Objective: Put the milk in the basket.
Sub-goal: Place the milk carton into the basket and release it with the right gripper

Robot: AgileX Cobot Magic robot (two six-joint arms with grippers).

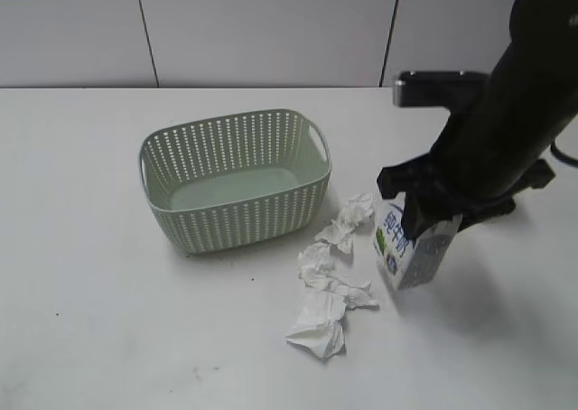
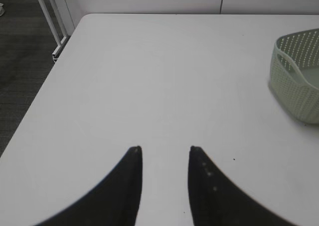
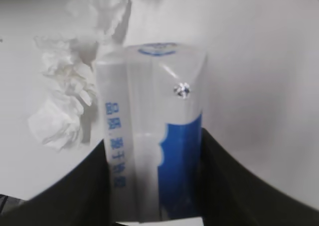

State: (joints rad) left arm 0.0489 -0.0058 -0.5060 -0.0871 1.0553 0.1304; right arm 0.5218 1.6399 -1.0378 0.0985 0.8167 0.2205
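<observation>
The milk [image 1: 408, 251] is a small white carton with blue lettering and a green patch, held tilted just above the white table right of the basket. My right gripper [image 1: 424, 218] is shut on its upper end. In the right wrist view the milk [image 3: 149, 136] fills the space between both dark fingers of the right gripper [image 3: 154, 186]. The pale green slotted basket [image 1: 237, 220] stands at mid-table, empty; its end shows in the left wrist view [image 2: 299, 86]. My left gripper [image 2: 164, 154] is open and empty over bare table, far left of the basket.
Several crumpled white tissues [image 1: 330, 284] lie between the basket and the milk, also in the right wrist view [image 3: 65, 106]. The table's left edge [image 2: 45, 91] drops to a dark floor with a white frame [image 2: 57, 27].
</observation>
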